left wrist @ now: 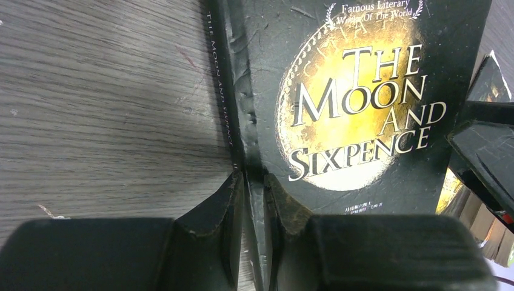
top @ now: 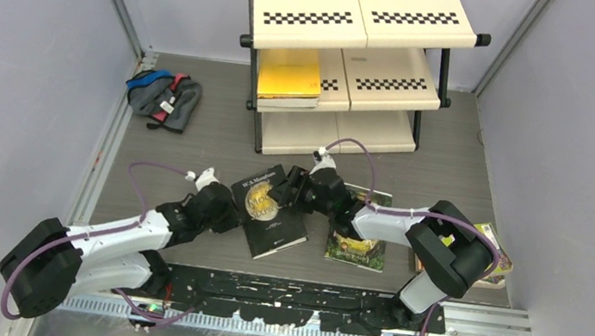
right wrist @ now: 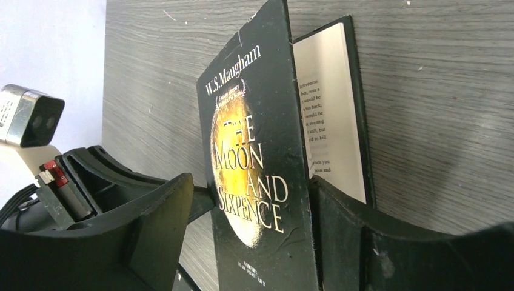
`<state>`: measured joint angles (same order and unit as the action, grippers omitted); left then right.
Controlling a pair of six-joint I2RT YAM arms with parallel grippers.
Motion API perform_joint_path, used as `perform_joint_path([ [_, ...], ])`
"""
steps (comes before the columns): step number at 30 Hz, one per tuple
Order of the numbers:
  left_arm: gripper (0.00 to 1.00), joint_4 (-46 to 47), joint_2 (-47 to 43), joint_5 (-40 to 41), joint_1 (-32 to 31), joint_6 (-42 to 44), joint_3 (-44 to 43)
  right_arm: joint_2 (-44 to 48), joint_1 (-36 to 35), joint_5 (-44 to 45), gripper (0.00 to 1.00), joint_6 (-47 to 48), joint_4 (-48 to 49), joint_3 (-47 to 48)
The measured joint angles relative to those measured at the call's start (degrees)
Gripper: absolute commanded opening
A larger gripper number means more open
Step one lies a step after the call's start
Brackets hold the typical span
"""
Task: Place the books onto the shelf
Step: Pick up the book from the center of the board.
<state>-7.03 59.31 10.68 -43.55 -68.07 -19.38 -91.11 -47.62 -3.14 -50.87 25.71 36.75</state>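
Books: 1 yellow-backed book lies on the middle tier of the shelf, upper centre. The black book at centre, green-gold book and stacked books at lower right lie unshelved on the table. Left gripper is nearly closed at the black book's spine, grip unclear. Right gripper is spread astride its lifted cover.
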Motion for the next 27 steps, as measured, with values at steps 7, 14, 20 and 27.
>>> perform_joint_path([
  [7,0.19,0.4,0.4,0.0,0.0,-0.4,0.0,-0.4,0.2,-1.5,0.57,-1.9,3.8,-2.0],
  [14,0.22,0.1,-0.5,0.2,0.0,-0.5,0.0,-1.3,0.2,-2.2,0.21,-3.6,5.9,-3.8],
  [20,0.40,-2.0,-8.5,2.1,-0.2,-1.5,1.2,1.7,-0.3,-4.7,0.01,-4.9,6.1,-4.0],
  [27,0.55,-3.1,-24.8,6.0,-0.3,-4.1,8.6,5.6,1.4,-6.9,0.01,-5.0,1.3,-4.9],
])
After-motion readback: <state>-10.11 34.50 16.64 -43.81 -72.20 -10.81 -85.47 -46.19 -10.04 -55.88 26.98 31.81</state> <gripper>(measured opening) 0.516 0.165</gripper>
